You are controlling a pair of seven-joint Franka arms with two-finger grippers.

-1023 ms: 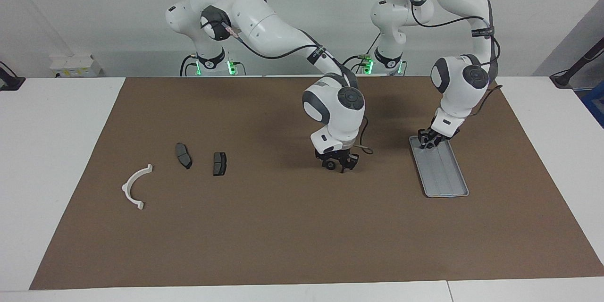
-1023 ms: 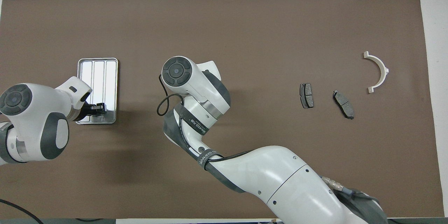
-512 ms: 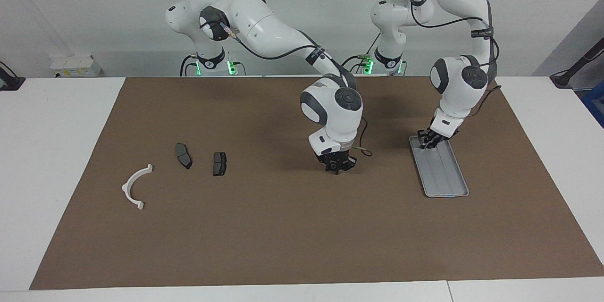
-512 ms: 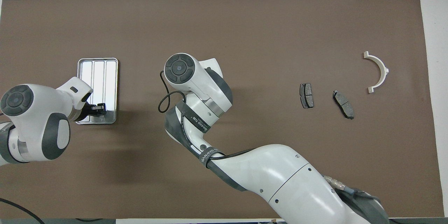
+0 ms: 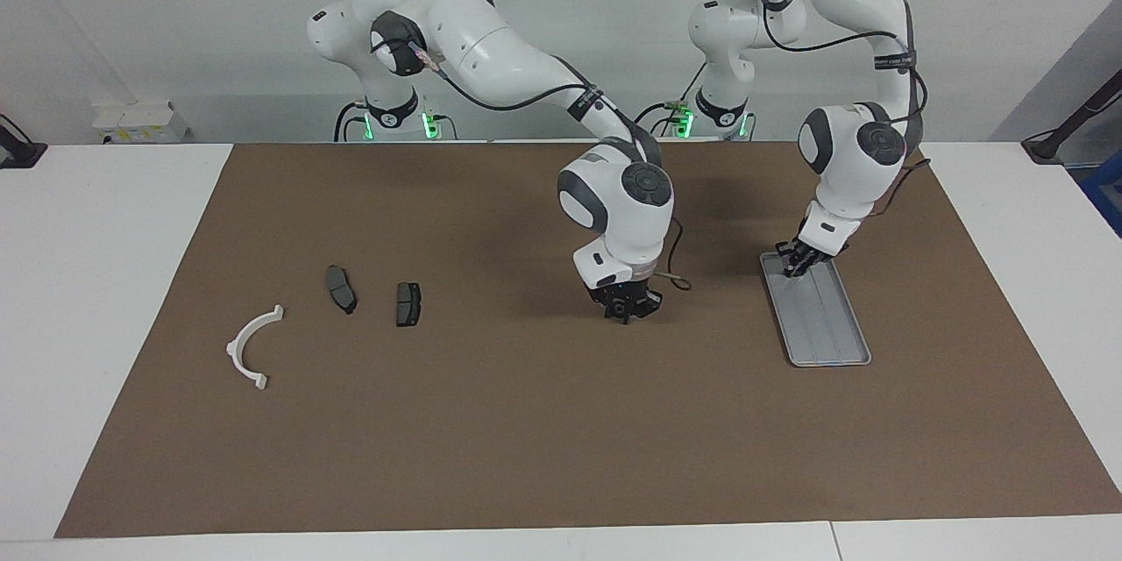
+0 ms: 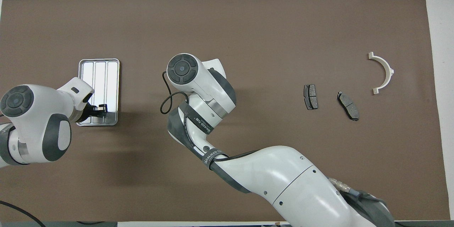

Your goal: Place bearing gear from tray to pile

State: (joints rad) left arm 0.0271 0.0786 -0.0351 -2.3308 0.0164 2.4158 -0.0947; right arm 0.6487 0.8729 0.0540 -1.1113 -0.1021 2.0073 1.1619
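Observation:
The silver-grey tray (image 5: 828, 324) lies toward the left arm's end of the mat, also in the overhead view (image 6: 100, 72); its visible bed is bare. My left gripper (image 5: 796, 263) is down at the tray's end nearer the robots, seen from above too (image 6: 98, 109). My right gripper (image 5: 624, 308) hangs just above the middle of the mat, hidden under its wrist (image 6: 182, 69) from above. I cannot make out the bearing gear. The pile is a white bracket (image 5: 250, 346) and two dark pads (image 5: 341, 288) (image 5: 408, 303) toward the right arm's end.
A brown mat (image 5: 526, 438) covers most of the white table. In the overhead view the pads (image 6: 310, 97) (image 6: 348, 105) and the bracket (image 6: 385, 72) lie apart from each other. A loose cable (image 5: 675, 276) loops beside the right wrist.
The right gripper turned a little and looks narrower, staying over the same spot. The left gripper stayed in place at the tray's end.

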